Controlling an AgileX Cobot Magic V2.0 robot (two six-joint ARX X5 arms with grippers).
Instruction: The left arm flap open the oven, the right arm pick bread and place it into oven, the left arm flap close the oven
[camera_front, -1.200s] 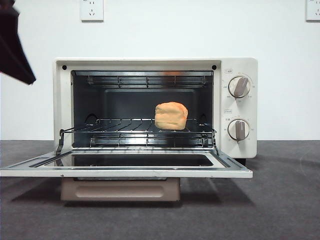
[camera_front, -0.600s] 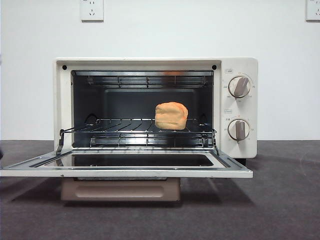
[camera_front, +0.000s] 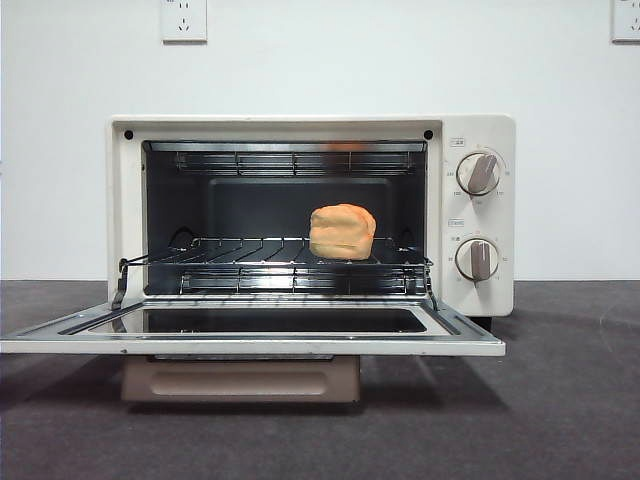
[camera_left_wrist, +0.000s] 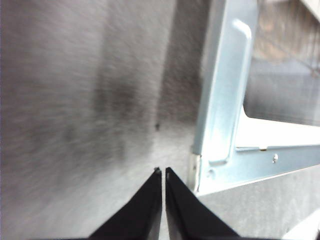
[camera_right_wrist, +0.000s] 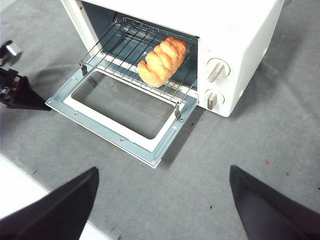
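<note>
The cream-white oven (camera_front: 480, 130) stands open, its door (camera_front: 250, 345) folded down flat. The golden-orange bread (camera_front: 342, 231) lies on the wire rack inside, towards the right; it also shows in the right wrist view (camera_right_wrist: 162, 60). My left gripper (camera_left_wrist: 163, 172) is shut and empty, low over the grey mat beside the door's left front corner (camera_left_wrist: 225, 100). The right wrist view shows it as a black tip (camera_right_wrist: 30, 97) at that corner. My right gripper (camera_right_wrist: 163, 172) is open and empty, high above the table in front of the oven (camera_right_wrist: 240, 30). Neither arm shows in the front view.
Two round knobs (camera_front: 479, 173) sit on the oven's right panel. The beige bar handle (camera_front: 240, 380) hangs under the lowered door. Dark grey mat (camera_front: 560, 400) covers the table around the oven. A white wall with sockets (camera_front: 184, 20) stands behind.
The dark arm at the front view's top left corner has left that view. The oven, door and bread have not moved.
</note>
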